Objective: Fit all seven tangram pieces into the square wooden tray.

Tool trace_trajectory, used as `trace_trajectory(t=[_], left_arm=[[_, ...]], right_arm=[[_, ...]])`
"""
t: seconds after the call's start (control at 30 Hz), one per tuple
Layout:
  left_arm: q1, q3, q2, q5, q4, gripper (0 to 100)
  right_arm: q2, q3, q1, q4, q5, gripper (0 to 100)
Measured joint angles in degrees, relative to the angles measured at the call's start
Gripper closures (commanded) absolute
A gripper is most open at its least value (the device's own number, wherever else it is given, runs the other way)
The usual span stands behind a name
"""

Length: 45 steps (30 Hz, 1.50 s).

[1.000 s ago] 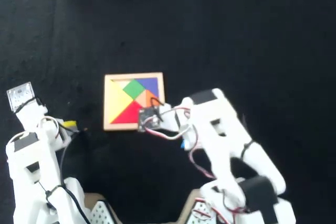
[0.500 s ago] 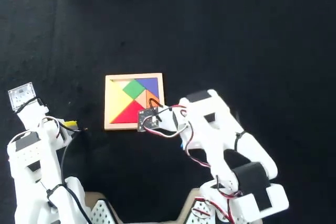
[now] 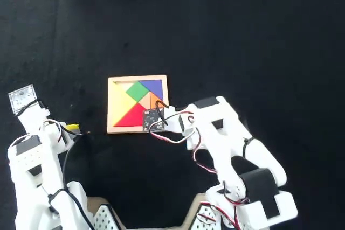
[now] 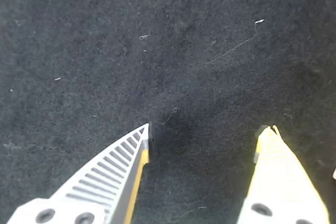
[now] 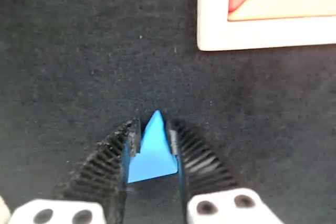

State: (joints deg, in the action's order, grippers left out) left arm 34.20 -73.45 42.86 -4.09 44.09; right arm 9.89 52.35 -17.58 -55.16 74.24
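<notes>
Gripping blue triangle [image 5: 152, 156] in right pincer [image 5: 152, 125] | near tray [image 5: 262, 35] corner | left pincer [image 4: 207, 128] released

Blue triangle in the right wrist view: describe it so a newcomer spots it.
Find the square wooden tray on the black cloth. Just off its edge, the right gripper clamps a light-blue triangle. It alone sits outside the tray, tip poking past the fingers.

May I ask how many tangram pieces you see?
6: yellow, green, dark blue, orange and red in the tray, a light blue triangle in the right gripper. The arm may hide more.
</notes>
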Motion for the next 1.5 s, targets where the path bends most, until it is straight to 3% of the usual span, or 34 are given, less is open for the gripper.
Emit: trace_trajectory(t=[0.2,0.53,0.7,0.93,1.27,1.5], left_arm=[[0.0,0.0,0.0,0.0,0.0,68],[0.0,0.0,0.0,0.0,0.0,68],[0.0,0.0,0.0,0.0,0.0,68],[0.0,0.0,0.0,0.0,0.0,68],[0.0,0.0,0.0,0.0,0.0,68],[0.0,0.0,0.0,0.0,0.0,68]], right_arm=[[-0.5,-2.0,0.0,-0.8,-1.1,98.8],[-0.5,-14.5,-0.1,-11.6,-4.9,98.8],[-0.5,-18.6,0.1,-14.5,-11.0,97.8],[-0.5,-18.7,1.4,-22.8,-13.2,75.9],[6.2,-1.1,2.9,-10.5,-15.6,75.5],[5.1,0.5,3.0,-4.9,-19.2,75.4]])
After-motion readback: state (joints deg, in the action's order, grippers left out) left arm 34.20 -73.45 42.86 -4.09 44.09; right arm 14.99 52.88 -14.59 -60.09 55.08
